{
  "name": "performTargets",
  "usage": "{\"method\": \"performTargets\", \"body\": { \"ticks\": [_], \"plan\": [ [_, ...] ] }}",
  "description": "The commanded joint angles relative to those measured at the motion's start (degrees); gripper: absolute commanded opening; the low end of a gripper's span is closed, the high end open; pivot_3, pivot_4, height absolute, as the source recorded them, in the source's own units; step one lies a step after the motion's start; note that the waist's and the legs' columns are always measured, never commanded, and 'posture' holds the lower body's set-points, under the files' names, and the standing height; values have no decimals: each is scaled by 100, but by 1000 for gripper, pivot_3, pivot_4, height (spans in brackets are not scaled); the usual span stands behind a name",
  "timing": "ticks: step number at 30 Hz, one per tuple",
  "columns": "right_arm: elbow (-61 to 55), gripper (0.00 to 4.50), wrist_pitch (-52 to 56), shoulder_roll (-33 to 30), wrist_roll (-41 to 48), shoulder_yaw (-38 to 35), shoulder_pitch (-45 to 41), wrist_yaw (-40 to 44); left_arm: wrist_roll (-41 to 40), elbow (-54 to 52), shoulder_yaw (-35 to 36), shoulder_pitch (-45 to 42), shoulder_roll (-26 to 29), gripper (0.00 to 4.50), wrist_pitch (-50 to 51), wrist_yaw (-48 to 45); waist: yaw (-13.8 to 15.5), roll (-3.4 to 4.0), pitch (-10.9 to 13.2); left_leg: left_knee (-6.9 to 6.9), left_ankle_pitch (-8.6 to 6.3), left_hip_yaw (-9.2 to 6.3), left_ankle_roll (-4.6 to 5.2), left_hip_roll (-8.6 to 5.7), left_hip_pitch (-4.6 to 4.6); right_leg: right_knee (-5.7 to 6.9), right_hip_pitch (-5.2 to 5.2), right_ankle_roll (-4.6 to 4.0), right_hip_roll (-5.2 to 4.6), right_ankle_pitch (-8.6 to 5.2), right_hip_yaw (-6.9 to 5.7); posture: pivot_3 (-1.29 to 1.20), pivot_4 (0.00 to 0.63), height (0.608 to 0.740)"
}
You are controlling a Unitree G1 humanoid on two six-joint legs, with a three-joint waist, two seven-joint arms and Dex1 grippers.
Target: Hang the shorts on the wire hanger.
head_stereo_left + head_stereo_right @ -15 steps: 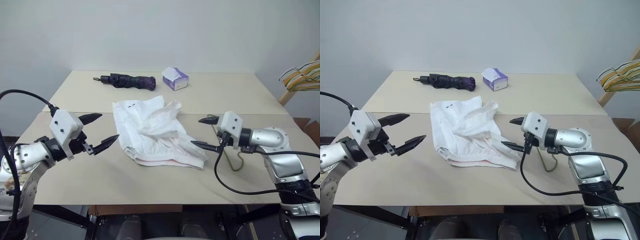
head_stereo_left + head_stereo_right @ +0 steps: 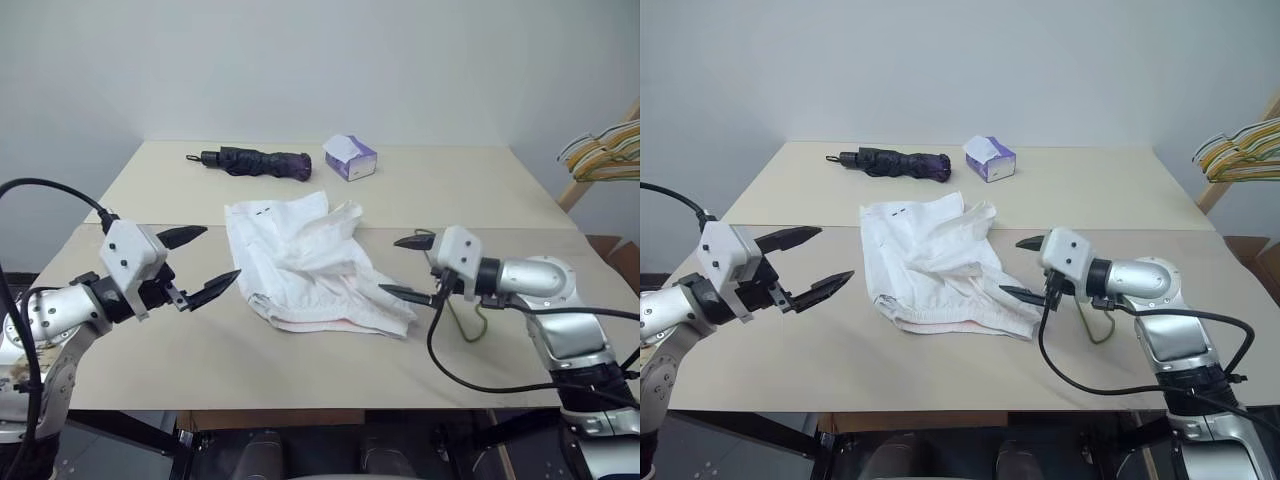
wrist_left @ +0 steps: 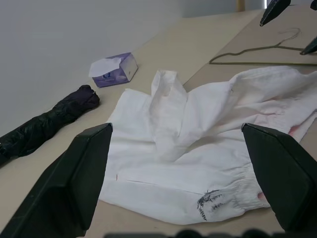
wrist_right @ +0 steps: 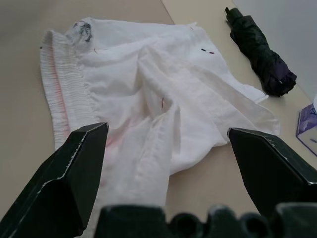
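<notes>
Left eye view: beige desk (image 2: 300, 370) with the shorts (image 2: 310, 265) lying crumpled at its middle, white cloth bunched in folds, gathered waistband with pinkish trim along the near edge. Left pincer (image 2: 202, 262) hovering over the desk just left of the shorts, black fingers spread wide, released, grasping nothing, apart from the cloth. Right pincer (image 2: 406, 268) hovering at the right edge of the shorts, likewise released and empty, lower fingertip very close to the cloth, contact not clear. Wire hanger (image 2: 468, 320) flat on the desk just right of the shorts, largely hidden behind the right pincer, thin olive-grey wire showing below the wrist; plainer in the left wrist view (image 3: 257, 48), lying beyond the cloth, touching or overlapping it not clear. Folded dark umbrella (image 2: 255, 161) at the far side of the desk, left of centre. Small purple-white tissue box (image 2: 351, 157) just right of the umbrella, also far. Bunch of yellow and pale hangers (image 2: 605, 150) off the desk at the far right, on a wooden stand. Small dark mark by the waistband of the shorts in the left wrist view
</notes>
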Motion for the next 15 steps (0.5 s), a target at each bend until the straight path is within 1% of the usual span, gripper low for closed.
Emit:
{"method": "performTargets", "body": {
  "ticks": [1,4,7,10,15],
  "plan": [
    [-219,4483,-84,-72,-708,538,-43,-111,-34,-105,19,-120,-34,4500,-95,40,-6,0,-1,0,0,0,0,-1,0,0,0,0,-1,0,0,148,0,740],
    [-146,4483,-111,4,-1375,1152,-176,-141,-37,-130,3,-78,-68,4500,-92,28,-8,-3,-3,2,0,2,-1,0,1,1,0,-13,-1,-8,0,147,0,740],
    [-127,4483,16,131,-1680,1488,-278,-120,-31,-120,-7,-82,-45,4500,-93,-18,-8,-3,-3,2,0,2,-1,-1,-2,1,-4,-12,0,-7,0,147,0,740],
    [178,4483,-135,263,-2339,1967,-406,-239,-36,-81,-17,-158,-24,4500,-79,-32,-10,-5,-4,3,0,2,-1,-1,-3,2,-3,-7,0,-3,0,145,4,740],
    [673,4483,58,600,-3195,2341,-705,-682,-36,-99,-20,-130,-3,4500,-73,-79,-19,-21,-16,4,1,2,-2,-1,4,3,0,-13,0,-7,-3,145,4,740]
  ]
}}
